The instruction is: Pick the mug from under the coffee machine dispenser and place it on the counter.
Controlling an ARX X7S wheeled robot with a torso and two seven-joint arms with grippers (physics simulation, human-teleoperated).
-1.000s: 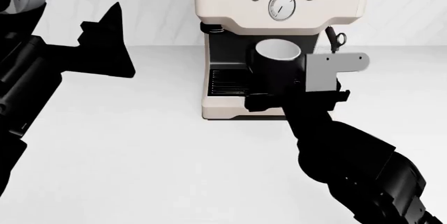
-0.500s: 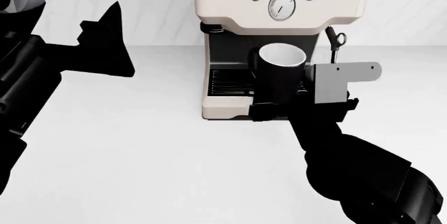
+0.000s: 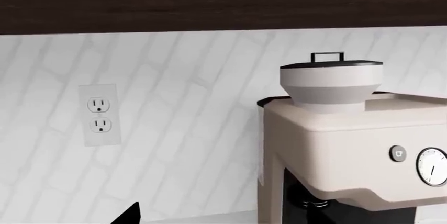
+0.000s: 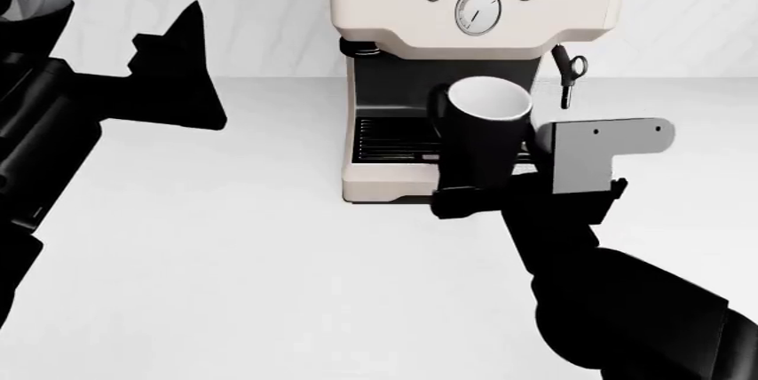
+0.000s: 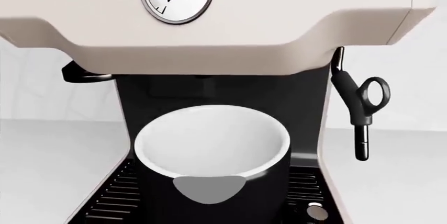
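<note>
mug (image 4: 485,131) sitting upright in front of the coffee machine dispenser (image 4: 474,7), over its drip tray (image 4: 385,142) | right gripper (image 4: 521,195) pinching the mug low down | left gripper (image 4: 177,69) hanging over the counter (image 4: 237,265), jaw state unclear

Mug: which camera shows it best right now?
The head view: the whole mug shows, handle included, held by the right gripper before the drip tray. The right wrist view gives only a close look into its white interior. The left wrist view misses it.
</note>
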